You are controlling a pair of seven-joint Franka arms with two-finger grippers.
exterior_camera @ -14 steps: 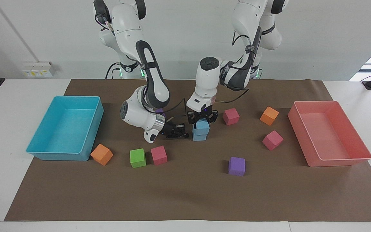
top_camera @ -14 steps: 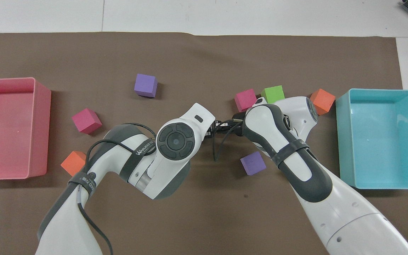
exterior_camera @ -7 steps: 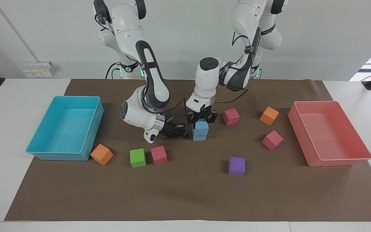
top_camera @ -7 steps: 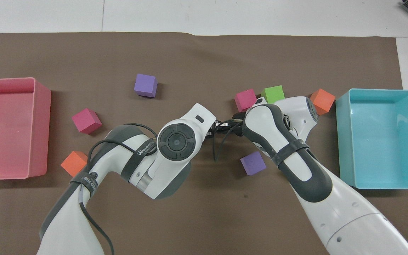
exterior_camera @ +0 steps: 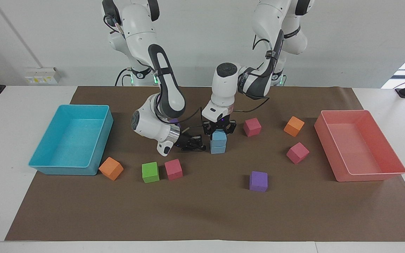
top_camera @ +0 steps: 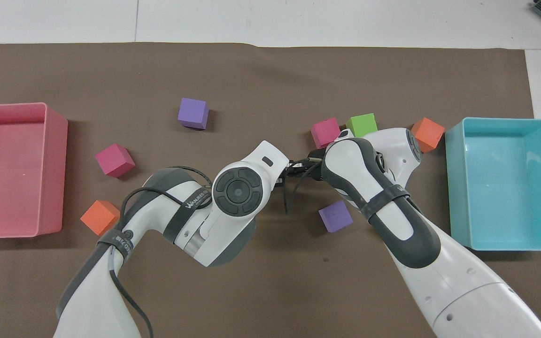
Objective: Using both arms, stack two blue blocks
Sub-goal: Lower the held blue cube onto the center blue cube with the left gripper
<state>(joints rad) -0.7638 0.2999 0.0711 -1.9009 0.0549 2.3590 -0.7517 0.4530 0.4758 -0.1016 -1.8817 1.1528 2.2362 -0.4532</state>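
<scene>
Two sky-blue blocks stand stacked mid-mat: the upper blue block rests on the lower blue block. My left gripper points straight down, its fingers astride the top of the upper block and shut on it. My right gripper lies low and level beside the stack, toward the right arm's end; it is shut, empty and a little apart from the blocks. In the overhead view the stack is hidden under the left arm's wrist.
A turquoise bin stands at the right arm's end and a pink bin at the left arm's end. An orange cube, a green cube, a pink cube, a purple cube and other cubes lie around the stack.
The left gripper has shifted slightly toward the right arm's end, and the upper blue block now sits squarer on the lower one. The right arm has barely moved.
</scene>
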